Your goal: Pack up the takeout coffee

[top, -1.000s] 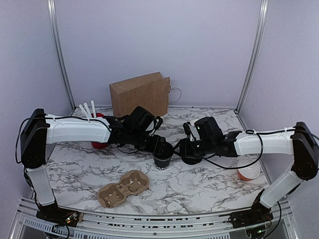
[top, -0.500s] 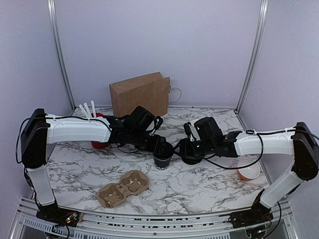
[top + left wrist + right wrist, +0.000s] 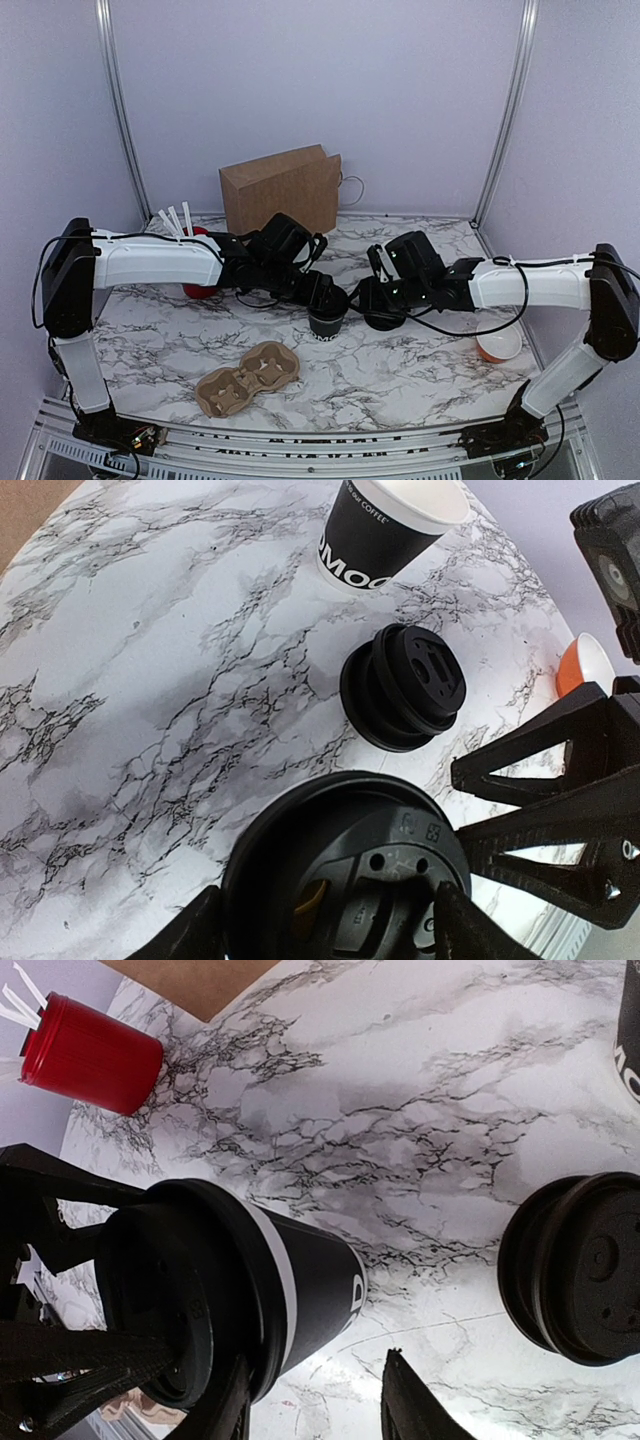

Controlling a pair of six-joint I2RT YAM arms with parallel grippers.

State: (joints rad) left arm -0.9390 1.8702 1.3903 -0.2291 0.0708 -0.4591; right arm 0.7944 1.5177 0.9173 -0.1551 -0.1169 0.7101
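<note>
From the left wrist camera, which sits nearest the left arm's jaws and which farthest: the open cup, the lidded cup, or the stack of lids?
1. lidded black cup, between the jaws of the left gripper.
2. stack of black lids, just beyond, mid-table.
3. open black cup, far top edge.

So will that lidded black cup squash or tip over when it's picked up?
The cup looks paper, so its wall probably gives under a hard squeeze, though the lid likely stiffens the rim. It narrows toward its base, so a sideways push may tip it. Whether it's full, hence heavy, can't be seen.
</note>
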